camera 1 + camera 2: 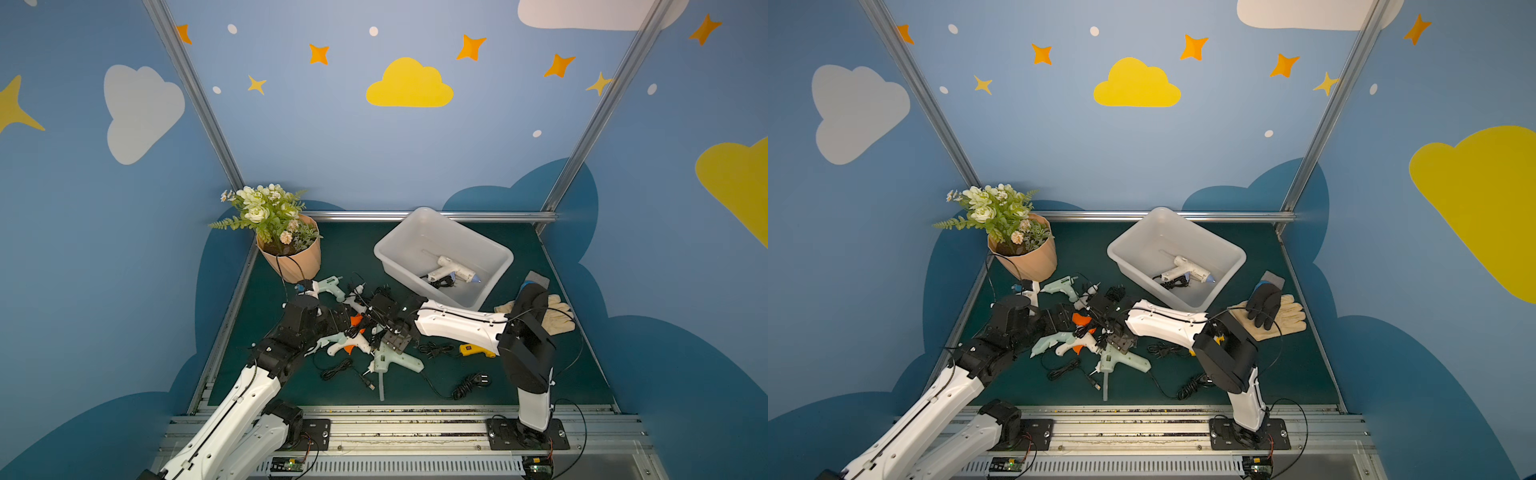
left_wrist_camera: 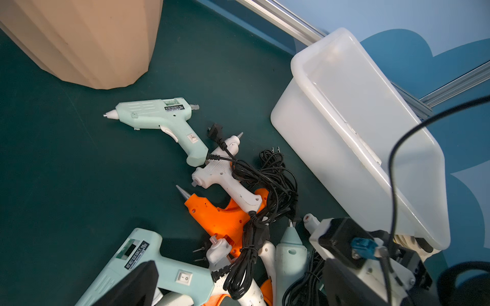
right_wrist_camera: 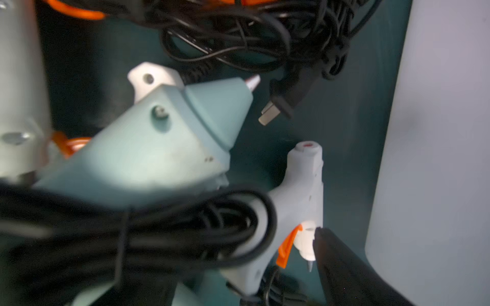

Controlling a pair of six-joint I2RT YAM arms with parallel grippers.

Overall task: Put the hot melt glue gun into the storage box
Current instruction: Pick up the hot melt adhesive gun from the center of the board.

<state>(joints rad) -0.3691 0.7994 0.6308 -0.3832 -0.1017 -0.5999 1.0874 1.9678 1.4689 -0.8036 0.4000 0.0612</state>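
Black wedge-shaped left fingers (image 2: 132,284) stood wide apart above a smooth mint-green plastic glue gun (image 2: 169,270). Only one of the right fingers (image 3: 344,267) showed, just beside a small white glue gun (image 3: 302,196); their grip could not be told. In the translucent whitish round-cornered storage box (image 1: 415,237), a white pistol-shaped glue gun (image 1: 451,268) lay flat, barrel diagonal, blue nozzle pointing rightward and nearer.

Blue walls (image 1: 316,137) with clouds (image 1: 409,85) and stars (image 1: 319,54) and aluminium posts (image 1: 195,104) enclose a dark green, possibly felt, floor (image 1: 345,257).

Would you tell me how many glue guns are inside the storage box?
1: a white glue gun lies with its coiled cord on the storage box floor; none seems hidden.
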